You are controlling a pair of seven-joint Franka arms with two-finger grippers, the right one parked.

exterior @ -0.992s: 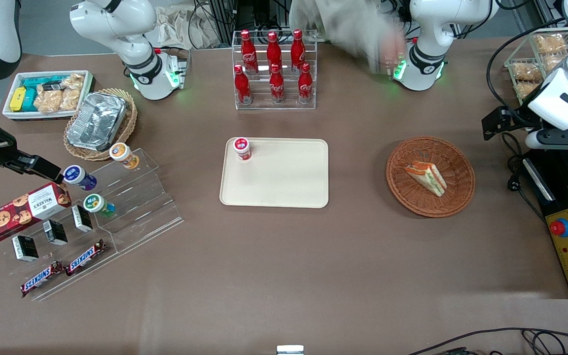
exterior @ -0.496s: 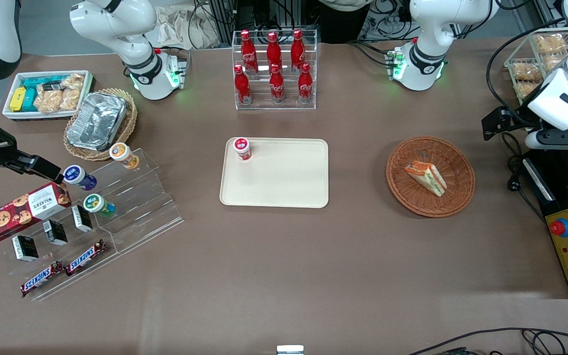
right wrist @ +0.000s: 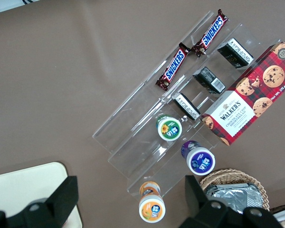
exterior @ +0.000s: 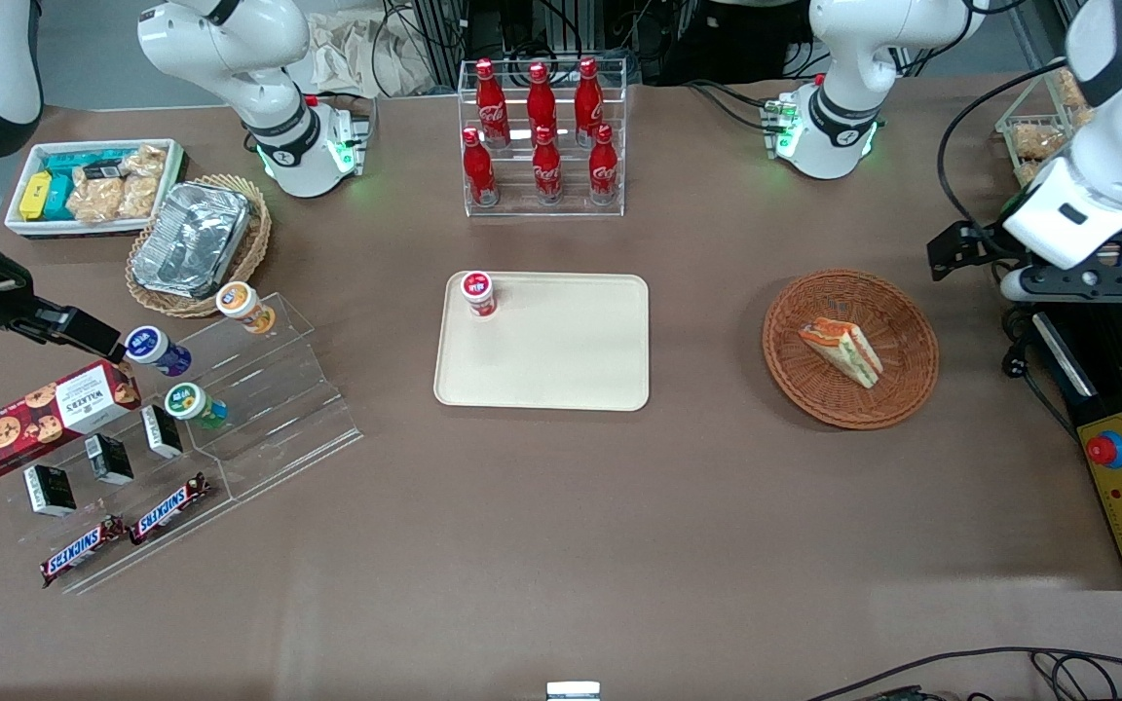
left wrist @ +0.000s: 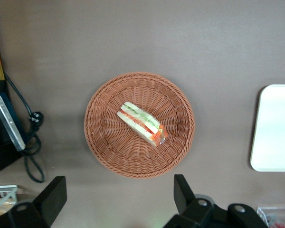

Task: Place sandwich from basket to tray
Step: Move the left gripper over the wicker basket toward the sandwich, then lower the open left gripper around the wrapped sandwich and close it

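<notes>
The brown table [exterior: 561, 506] carries every item, and the basket serves as landmark throughout. The working left arm [exterior: 1102, 127] has swung inward since the earlier front views: its white wrist housing, previously nearer the table's working-arm end, now sits closer to the basket and lower over the tabletop. The tray [exterior: 561, 355], cream-beige with a low rim, lies well apart from the basket toward the parked arm's end of the table, unchanged in position; a small red-lidded cup [exterior: 478, 293] stands upright in the tray corner farthest from the basket and from the front camera. A clear rack of red bottles [exterior: 542, 136] stands farther from the front camera than the basket, also unmoved. The basket [exterior: 850, 349], round and reddish-brown, rests on the table where it was before. The gripper [left wrist: 118, 202] hangs above the table just beside the basket rim, on the side away from the front camera; its fingers [left wrist: 52, 197] are spread wide, with nothing between them. The sandwich [exterior: 841, 350] lies on its side in the middle of the basket, filling layers exposed, untouched and in the same pose as earlier.
</notes>
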